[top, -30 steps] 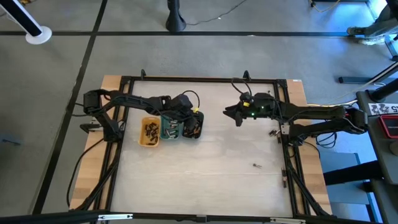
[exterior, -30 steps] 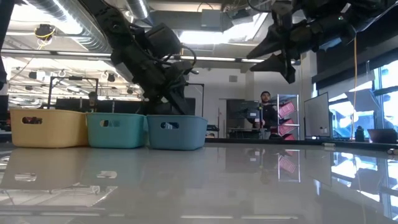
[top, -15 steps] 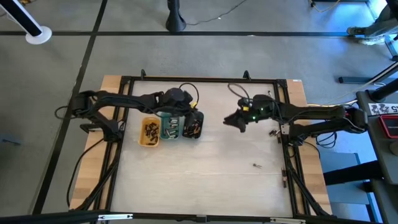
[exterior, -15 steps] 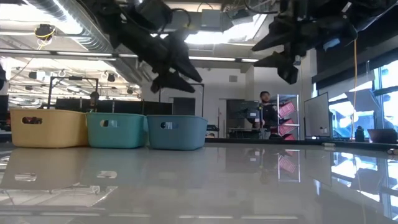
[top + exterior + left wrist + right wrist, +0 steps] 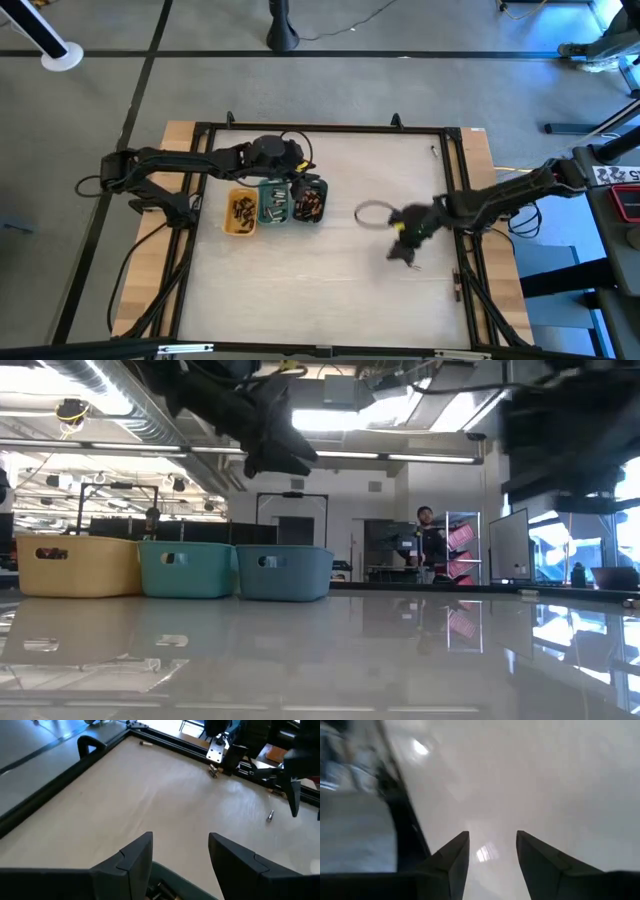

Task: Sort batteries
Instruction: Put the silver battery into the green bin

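Batteries (image 5: 243, 210) fill three trays (image 5: 275, 205) left of centre; one stray battery (image 5: 413, 266) lies lower right, just beside right gripper (image 5: 402, 255), fingers spread, empty. Left gripper (image 5: 298, 178) hangs spread above the trays. Risk: a fast descent nudges the stray, rolling it toward the right frame rail (image 5: 457, 240). Open tabletop (image 5: 330, 290) lies leftward.

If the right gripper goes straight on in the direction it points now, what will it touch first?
Most likely the bare tabletop. The right gripper is open, and its wrist view shows mostly pale table surface ahead of the fingers. The loose battery lies near it in the high view, but depth is unclear.
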Controlling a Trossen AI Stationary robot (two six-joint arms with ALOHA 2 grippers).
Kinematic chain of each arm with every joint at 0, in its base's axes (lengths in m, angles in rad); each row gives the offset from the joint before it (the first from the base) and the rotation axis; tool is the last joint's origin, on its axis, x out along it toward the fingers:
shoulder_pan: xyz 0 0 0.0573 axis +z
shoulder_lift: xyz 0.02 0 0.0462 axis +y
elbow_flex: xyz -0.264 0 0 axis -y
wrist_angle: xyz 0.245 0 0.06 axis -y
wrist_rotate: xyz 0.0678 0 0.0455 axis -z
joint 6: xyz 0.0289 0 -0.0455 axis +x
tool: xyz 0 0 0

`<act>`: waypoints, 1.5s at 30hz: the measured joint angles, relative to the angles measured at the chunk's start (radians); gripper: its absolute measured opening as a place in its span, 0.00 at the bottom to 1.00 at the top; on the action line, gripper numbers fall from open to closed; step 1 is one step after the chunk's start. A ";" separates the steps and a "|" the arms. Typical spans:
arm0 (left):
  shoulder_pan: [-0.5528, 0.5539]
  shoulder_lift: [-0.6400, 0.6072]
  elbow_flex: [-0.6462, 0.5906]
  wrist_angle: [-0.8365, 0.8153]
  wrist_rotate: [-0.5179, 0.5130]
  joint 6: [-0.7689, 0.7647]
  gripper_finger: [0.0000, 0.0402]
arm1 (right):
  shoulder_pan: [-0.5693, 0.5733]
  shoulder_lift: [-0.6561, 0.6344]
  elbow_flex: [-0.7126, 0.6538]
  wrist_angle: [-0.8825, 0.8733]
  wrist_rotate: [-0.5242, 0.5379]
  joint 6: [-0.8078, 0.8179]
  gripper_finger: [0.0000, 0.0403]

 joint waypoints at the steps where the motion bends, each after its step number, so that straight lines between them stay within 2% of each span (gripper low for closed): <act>1: 0.002 -0.003 0.000 -0.002 0.000 0.004 0.45 | 0.043 0.000 0.000 -0.046 0.012 0.042 0.40; 6: 0.009 -0.004 0.000 -0.012 0.000 0.014 0.45 | 0.215 0.000 0.000 -0.213 0.048 0.266 0.40; 9: 0.012 -0.004 0.000 -0.023 0.000 0.039 0.45 | 0.291 0.003 0.000 -0.270 0.118 0.333 0.40; 13: 0.022 -0.004 0.000 -0.025 0.001 0.051 0.45 | 0.358 0.055 0.000 -0.308 0.211 0.341 0.40; 18: 0.031 -0.003 0.000 -0.023 0.000 0.047 0.45 | 0.415 0.167 0.000 -0.309 0.269 0.307 0.40; 26: 0.030 -0.003 0.000 -0.026 0.000 0.033 0.45 | 0.421 0.288 0.003 -0.293 0.378 0.306 0.40; 30: 0.030 -0.003 0.000 -0.026 0.001 0.032 0.45 | 0.424 0.337 0.006 -0.288 0.395 0.307 0.32; 36: 0.030 -0.003 0.000 -0.027 0.001 0.025 0.45 | 0.471 0.375 0.008 -0.249 0.431 0.313 0.06; 41: 0.030 -0.012 0.000 -0.020 0.018 -0.001 0.45 | 0.473 0.351 0.029 -0.264 0.450 0.407 0.07; 45: 0.030 -0.048 0.000 -0.007 0.093 0.011 0.45 | 0.443 0.300 0.092 -0.254 0.542 0.417 0.04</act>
